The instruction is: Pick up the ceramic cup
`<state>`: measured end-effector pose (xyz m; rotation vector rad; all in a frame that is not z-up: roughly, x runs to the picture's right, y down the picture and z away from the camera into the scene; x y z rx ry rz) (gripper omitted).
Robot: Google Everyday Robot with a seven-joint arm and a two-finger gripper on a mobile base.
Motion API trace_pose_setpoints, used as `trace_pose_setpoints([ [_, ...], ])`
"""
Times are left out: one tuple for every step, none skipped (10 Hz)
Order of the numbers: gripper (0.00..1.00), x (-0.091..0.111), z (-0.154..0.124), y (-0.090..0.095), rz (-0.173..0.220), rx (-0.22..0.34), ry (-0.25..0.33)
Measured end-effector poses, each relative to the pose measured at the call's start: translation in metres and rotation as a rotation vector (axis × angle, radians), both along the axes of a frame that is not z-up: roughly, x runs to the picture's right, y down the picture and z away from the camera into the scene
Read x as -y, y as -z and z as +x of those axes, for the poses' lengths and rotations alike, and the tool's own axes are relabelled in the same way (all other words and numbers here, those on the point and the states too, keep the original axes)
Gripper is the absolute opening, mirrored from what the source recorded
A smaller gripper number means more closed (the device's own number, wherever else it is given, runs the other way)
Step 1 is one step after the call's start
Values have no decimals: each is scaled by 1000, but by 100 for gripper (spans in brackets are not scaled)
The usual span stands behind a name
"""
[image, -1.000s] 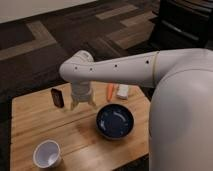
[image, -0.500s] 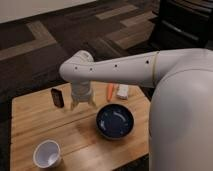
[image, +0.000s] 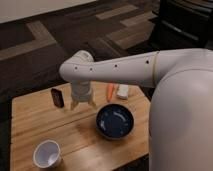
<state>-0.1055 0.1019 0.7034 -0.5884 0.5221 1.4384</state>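
The ceramic cup (image: 47, 153) is small, white and handleless, and stands upright on the wooden table (image: 35, 122) at the front left. My gripper (image: 83, 104) hangs from the white arm over the middle back of the table, well behind and to the right of the cup. It is not touching the cup.
A wide dark blue bowl (image: 115, 121) sits right of the gripper. A dark upright object (image: 58, 97) stands at the back left. An orange item (image: 110, 91) and a white packet (image: 122, 91) lie at the back. My white body (image: 182, 120) blocks the right side.
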Motion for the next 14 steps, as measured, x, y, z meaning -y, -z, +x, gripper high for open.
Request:
trace_pose_setpoints([
  [65, 0, 0, 0, 0, 0, 0],
  [65, 0, 0, 0, 0, 0, 0],
  [65, 0, 0, 0, 0, 0, 0],
  [65, 0, 0, 0, 0, 0, 0],
  [65, 1, 0, 1, 3, -1, 1],
  [65, 5, -7, 1, 33, 6, 35],
  [65, 8, -22, 6, 69, 20, 91],
  [65, 9, -30, 9, 95, 27, 136],
  [65, 6, -44, 14, 118, 50, 184],
  [65, 1, -61, 22, 140, 82, 242],
  [65, -4, -73, 28, 150, 117, 287],
  [65, -13, -90, 40, 158, 174, 347],
  [65, -23, -109, 55, 169, 251, 408],
  [65, -30, -118, 68, 172, 298, 447],
])
